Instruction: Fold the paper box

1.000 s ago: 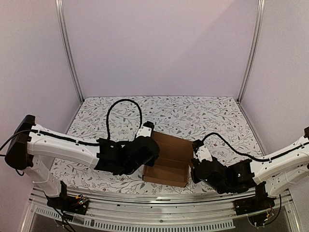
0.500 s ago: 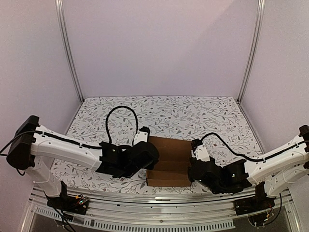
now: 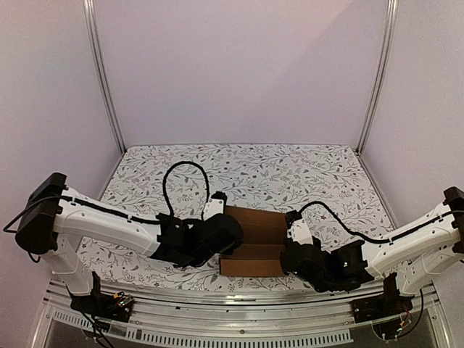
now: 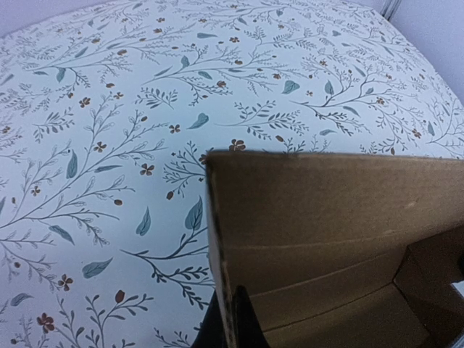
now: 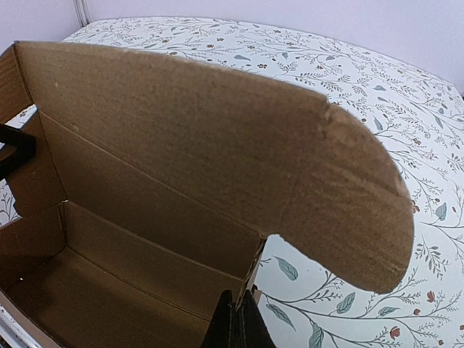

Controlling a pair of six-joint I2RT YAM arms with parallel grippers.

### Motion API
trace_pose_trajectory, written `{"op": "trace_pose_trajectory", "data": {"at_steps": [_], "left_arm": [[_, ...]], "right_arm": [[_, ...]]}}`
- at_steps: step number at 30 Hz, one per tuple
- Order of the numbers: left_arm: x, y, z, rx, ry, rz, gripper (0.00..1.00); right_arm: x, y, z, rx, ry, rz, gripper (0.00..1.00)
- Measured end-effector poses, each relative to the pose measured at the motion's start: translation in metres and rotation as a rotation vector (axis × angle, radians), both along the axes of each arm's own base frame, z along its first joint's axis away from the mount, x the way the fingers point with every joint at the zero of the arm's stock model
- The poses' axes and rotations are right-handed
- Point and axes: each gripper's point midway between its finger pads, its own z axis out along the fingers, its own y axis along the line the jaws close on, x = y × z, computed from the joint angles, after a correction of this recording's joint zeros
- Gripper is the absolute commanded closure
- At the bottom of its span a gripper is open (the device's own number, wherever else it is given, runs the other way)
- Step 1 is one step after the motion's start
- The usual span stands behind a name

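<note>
Lid flap [image 3: 255, 223] of the paper box [image 3: 252, 259] has swung over in the last second. It lay tipped back and skewed toward the far side, and now it stands up and leans forward over the tray, which has also squared up to the near edge of the table [image 3: 181, 170]. Box sits at near centre, between the two arms. My judgement: the closing fold is under way but not done. The tray interior shows open in both wrist views, and the rounded ear [image 5: 362, 225] at the lid's end hangs free, not tucked into any slot. Left gripper [image 3: 222, 239] is at the box's left end. In its wrist view the fingers [image 4: 243, 322] straddle the upright edge of the left wall, one dark pad on either side, the gap no wider than the cardboard, so I read it as clamped on that wall. Right gripper [image 3: 290, 252] is at the right end. Its fingers [image 5: 246, 322] are pressed nearly together at the foot of the right wall, under the overhanging lid, and seem pinched on the board there. Neither is holding anything but the box.
</note>
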Motion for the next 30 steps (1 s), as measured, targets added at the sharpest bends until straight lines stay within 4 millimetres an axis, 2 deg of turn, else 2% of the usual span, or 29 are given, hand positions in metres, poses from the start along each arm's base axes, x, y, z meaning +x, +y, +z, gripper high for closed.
{"op": "trace_pose_trajectory", "data": {"at_steps": [30], "left_arm": [[-0.0042,-0.0043,-0.0024,-0.056,0.040,0.003,1.00]], "right_arm": [[0.0010,-0.0053,-0.0005,-0.033,-0.004,-0.016,1.00]]}}
